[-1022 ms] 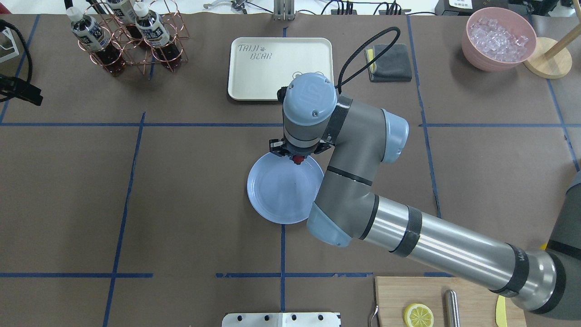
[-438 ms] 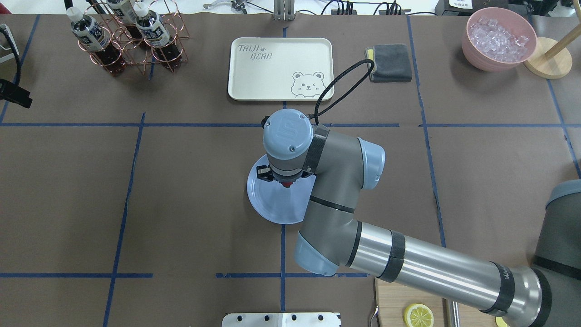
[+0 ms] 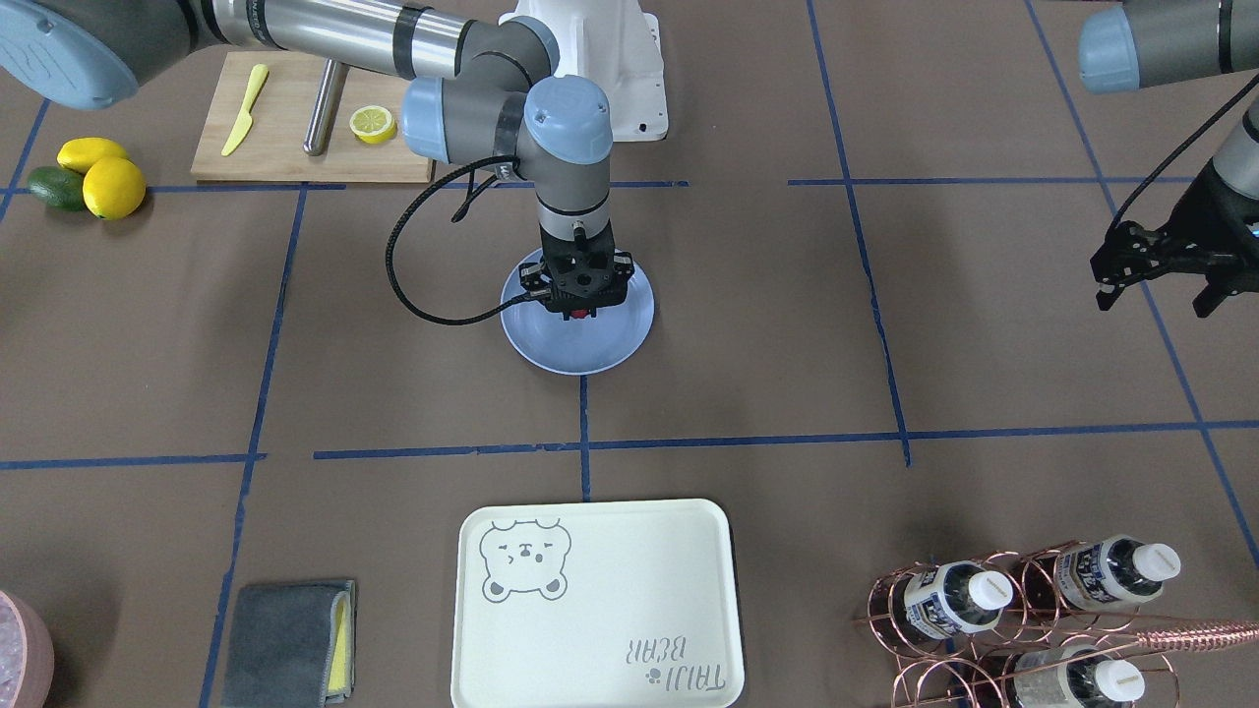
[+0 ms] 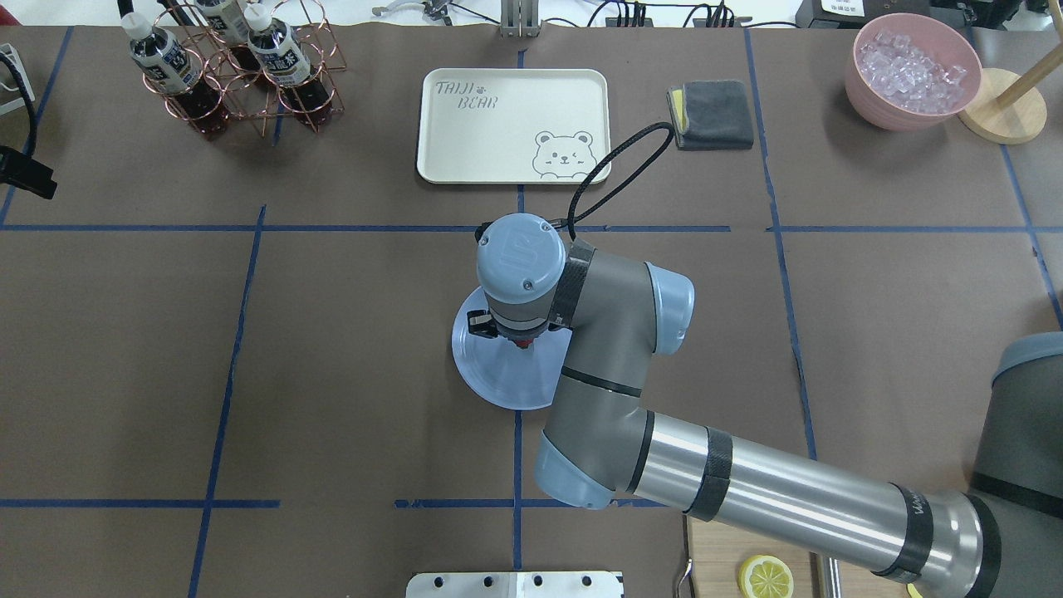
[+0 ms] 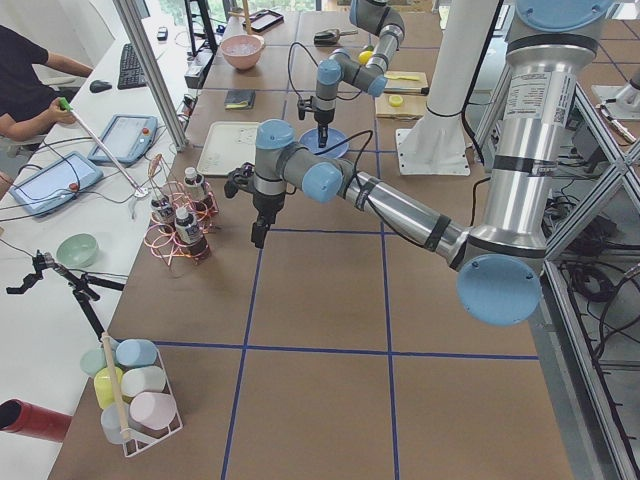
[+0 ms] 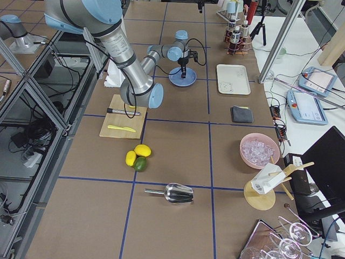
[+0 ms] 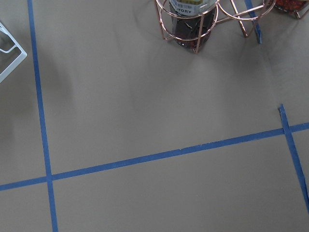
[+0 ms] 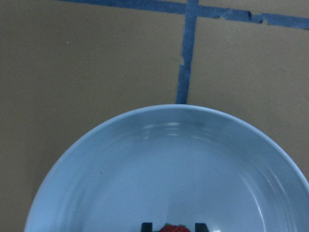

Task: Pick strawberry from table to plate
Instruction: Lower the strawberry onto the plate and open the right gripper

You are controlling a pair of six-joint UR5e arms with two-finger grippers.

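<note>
The strawberry (image 4: 521,342) is a small red berry pinched between the fingertips of my right gripper (image 3: 580,313), which is shut on it. It hangs just over the inner part of the light blue plate (image 4: 497,380) on the brown table (image 4: 349,349). In the right wrist view the strawberry (image 8: 174,228) peeks up at the bottom edge between two dark fingertips (image 8: 146,226), with the plate (image 8: 169,164) filling the frame below. My left gripper (image 3: 1153,287) hovers far off at the table's side, open and holding nothing.
A cream bear tray (image 4: 513,124) lies beyond the plate. A copper rack of bottles (image 4: 241,66), a grey cloth (image 4: 712,114) and a pink bowl of ice (image 4: 912,71) line the far edge. A cutting board with a lemon half (image 3: 373,123) and lemons (image 3: 113,187) sit near the robot.
My right arm has carried the strawberry from the plate's far rim inward to above its inner area. The left gripper barely shifted.
</note>
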